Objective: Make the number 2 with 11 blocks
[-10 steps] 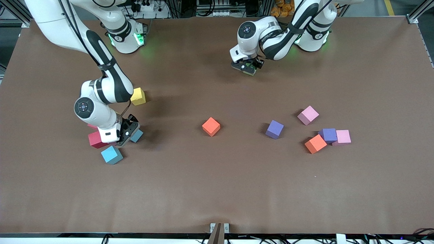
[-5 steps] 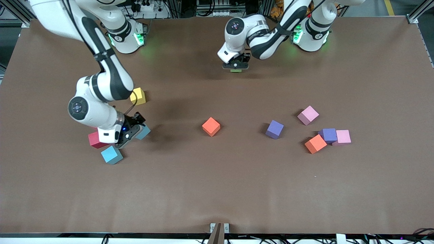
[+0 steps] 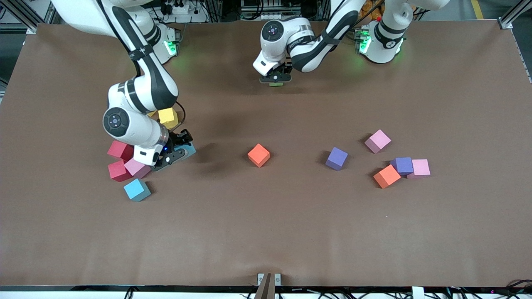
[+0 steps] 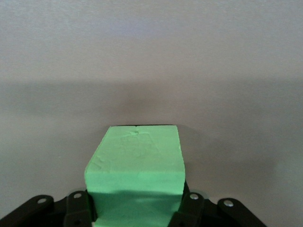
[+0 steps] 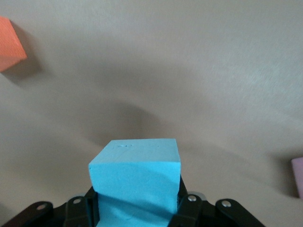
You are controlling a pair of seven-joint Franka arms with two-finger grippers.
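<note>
table (image 3: 266, 232): brown, matte | frame rails (image 3: 509, 18): aluminium, corners

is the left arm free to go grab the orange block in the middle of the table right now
Probably not yet: the left gripper is shut on the green block. The orange block itself sits alone with bare table around it.

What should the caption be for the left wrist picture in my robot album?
Left gripper holds a green block in its jaws above the bare brown table.

Blocks (image 3: 258, 155) scattered across table (image 3: 266, 232)
</note>
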